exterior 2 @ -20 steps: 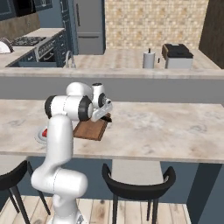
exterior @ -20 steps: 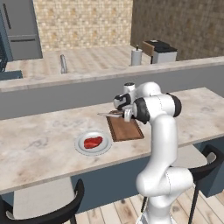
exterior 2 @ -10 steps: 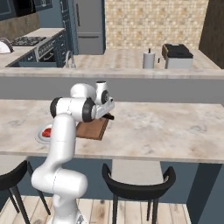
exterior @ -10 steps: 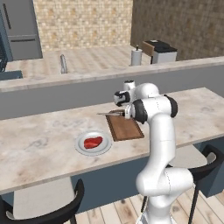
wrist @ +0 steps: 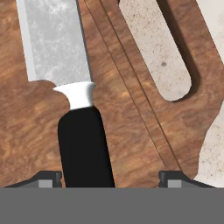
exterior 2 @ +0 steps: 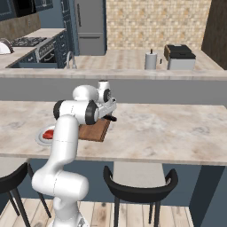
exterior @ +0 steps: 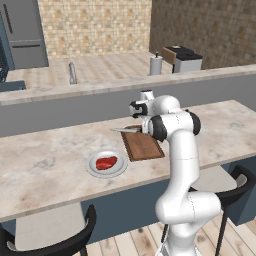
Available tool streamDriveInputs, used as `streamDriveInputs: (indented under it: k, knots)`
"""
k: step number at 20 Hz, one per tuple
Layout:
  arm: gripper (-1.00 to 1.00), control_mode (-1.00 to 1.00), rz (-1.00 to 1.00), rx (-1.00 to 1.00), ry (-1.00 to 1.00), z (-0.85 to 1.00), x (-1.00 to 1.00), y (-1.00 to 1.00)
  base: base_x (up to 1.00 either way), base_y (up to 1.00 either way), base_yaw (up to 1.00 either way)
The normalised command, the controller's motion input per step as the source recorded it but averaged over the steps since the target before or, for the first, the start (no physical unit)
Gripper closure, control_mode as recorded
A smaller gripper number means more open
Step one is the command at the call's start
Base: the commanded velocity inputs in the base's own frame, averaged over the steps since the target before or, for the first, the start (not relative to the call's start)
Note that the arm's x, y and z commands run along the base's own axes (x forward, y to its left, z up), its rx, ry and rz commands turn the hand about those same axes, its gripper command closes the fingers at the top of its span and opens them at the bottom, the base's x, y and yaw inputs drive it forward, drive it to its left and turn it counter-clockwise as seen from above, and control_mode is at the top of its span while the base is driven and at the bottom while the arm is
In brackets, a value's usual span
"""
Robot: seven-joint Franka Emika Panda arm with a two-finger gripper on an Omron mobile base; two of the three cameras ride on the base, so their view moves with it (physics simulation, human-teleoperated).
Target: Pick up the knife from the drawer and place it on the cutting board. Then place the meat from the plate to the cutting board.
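Two tips of the claw (wrist: 109, 177) stand spread, clear of the knife (wrist: 72, 87) lying on the board (exterior: 142, 145). Meat (exterior: 106, 163): soft, slippery; pinch across its middle.

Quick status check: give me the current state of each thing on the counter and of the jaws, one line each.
Slim silver-bladed knife with black handle: lying flat on the board, blade tip past its left edge.
Dark reddish-brown wooden cutting board: flat on the counter, carrying the knife.
Raw red steak: on the plate, not moved yet.
Round light grey plate: on the counter, left of the board.
Gripper: jaws open, knife handle between them.
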Motion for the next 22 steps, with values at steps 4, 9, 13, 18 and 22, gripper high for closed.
streamDriveInputs:
  k: [4,9,13,18,22]
  knots:
    - [-1.0,-1.0,0.0,0.0,0.0,0.0,-0.02,0.01,0.0,0.0,0.0]
    - [-1.0,-1.0,0.0,0.0,0.0,0.0,-0.05,0.0,0.0,0.0,0.0]
    - [-1.0,-1.0,0.0,0.0,-0.01,0.13,-0.05,0.0,0.0,0.0,0.0]
    - [-1.0,-1.0,0.0,-0.03,-0.07,0.35,-0.26,0.07,0.0,0.0,0.0]
    - [-1.0,-1.0,0.0,-0.08,-0.14,0.5,-0.25,0.3,0.0,0.0,0.0]
